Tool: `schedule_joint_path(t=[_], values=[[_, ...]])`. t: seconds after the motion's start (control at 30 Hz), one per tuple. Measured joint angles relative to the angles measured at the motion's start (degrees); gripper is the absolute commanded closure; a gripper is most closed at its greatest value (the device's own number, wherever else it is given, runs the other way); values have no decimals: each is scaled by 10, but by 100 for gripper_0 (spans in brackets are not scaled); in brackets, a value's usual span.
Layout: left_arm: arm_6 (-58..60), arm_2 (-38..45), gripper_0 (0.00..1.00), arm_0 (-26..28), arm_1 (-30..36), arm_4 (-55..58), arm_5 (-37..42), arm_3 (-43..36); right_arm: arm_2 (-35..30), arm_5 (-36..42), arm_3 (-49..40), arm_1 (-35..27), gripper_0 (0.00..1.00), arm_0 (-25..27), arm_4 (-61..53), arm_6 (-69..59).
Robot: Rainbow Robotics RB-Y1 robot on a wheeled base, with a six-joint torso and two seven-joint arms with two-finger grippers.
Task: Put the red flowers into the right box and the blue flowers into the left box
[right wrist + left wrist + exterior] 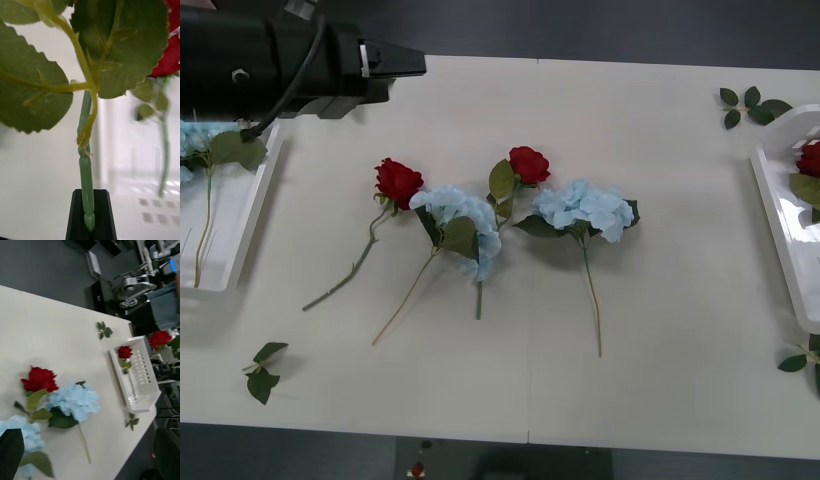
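Where the red flowers lie: two roses [398, 181] [528, 164] mid-tabletop, buds up, stems trailing toward the near edge; a third [809, 158] already inside the right box [780, 225], against the right tabletop edge. Fourth rose held off the tabletop: green stem [86, 180] pinched between the black fingers of the right gripper [91, 219], closed tight on the stem's lowest part, serrated leaves [120, 48] spread above, red bud [170, 48] at the edge. Same held rose [160, 338] seen from the left wrist, hanging just beyond the right box [140, 378], above its far side.

Blue flowers: two clusters [460, 225] [585, 208] mid-tabletop, each just beside a rose, the left one touching the left rose's bud; another [192, 140] in the left box [255, 225], stem along the tray.

Left gripper [86, 461] raised near the left box, black fingers wide apart at the corners, holding nothing.

Loose leaf sprigs [752, 105] [262, 370] [805, 358] scattered on the white tabletop [660, 330], near the corners.
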Motion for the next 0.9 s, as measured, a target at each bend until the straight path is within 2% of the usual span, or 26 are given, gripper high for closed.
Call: schedule_joint_path(t=[0.17,0.3,0.53,0.8,0.9], values=[[-103,-19,0,44,55,-42,0,0,4,-20,6,-6,100,15,74,0],[-112,-36,0,70,83,-48,0,16,9,-53,59,-6,100,15,99,0],[-171,-77,0,75,90,-105,-2,75,13,-106,132,-6,100,15,112,0],[-172,-181,0,74,90,-155,-118,120,86,-223,205,-6,100,15,122,0],[-172,-224,0,61,90,-156,-135,143,121,-271,224,-6,100,15,122,0]])
